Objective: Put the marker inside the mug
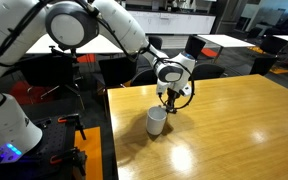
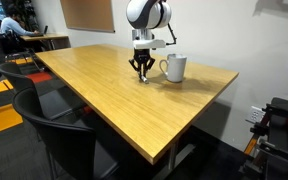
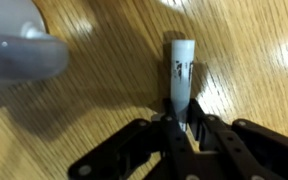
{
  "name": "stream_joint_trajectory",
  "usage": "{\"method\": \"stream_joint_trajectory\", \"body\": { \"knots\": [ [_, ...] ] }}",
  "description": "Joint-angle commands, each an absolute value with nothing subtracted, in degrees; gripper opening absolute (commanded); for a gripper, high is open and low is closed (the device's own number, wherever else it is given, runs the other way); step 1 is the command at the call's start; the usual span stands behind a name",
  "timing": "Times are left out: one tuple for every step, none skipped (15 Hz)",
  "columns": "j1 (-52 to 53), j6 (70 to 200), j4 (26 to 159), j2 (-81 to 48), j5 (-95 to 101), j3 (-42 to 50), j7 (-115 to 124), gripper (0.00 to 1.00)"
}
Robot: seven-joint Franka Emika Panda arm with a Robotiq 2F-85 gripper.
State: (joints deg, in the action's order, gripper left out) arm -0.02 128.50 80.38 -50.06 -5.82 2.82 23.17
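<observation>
The marker (image 3: 180, 75) shows in the wrist view as a thin stick, pale grey with dark print, pointing away from the camera. My gripper (image 3: 181, 128) is shut on its near end, low over the wooden table (image 1: 234, 120). The white mug (image 1: 157, 121) stands upright on the table just beside the gripper (image 1: 170, 103). The mug (image 2: 175, 68) and gripper (image 2: 141, 70) show in both exterior views, and the mug is a blurred white shape (image 3: 19, 55) at the wrist view's upper left. The marker is hard to make out in the first exterior view, but its pale end shows as a small stub below the fingertips in the second. I cannot tell whether it touches the table.
Black chairs (image 2: 54, 125) stand along one long side of the table, and the table edge (image 2: 199, 115) is near the mug. More tables and chairs (image 1: 224, 45) fill the room behind. The arm's base (image 1: 9, 120) stands beside the table.
</observation>
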Motion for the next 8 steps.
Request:
{"method": "stream_joint_trajectory", "body": {
  "knots": [
    [0.3, 124.8, 80.1, -48.2, -4.9, 2.8, 18.3, 0.05],
    [0.4, 124.0, 80.0, -47.8, -4.5, 2.9, 17.1, 0.05],
    [0.7, 123.1, 79.9, -47.4, -3.9, 3.1, 16.2, 0.05],
    [0.8, 122.2, 79.8, -47.0, -3.3, 3.1, 15.3, 0.05],
    [1.0, 121.1, 79.7, -46.5, -2.6, 3.3, 14.7, 0.05],
    [1.2, 120.1, 79.6, -46.0, -1.9, 3.4, 14.3, 0.05],
    [1.3, 119.2, 79.4, -45.5, -1.0, 3.6, 13.8, 0.05],
    [1.4, 118.4, 79.3, -45.0, -0.3, 3.6, 13.4, 0.05]
  ]
}}
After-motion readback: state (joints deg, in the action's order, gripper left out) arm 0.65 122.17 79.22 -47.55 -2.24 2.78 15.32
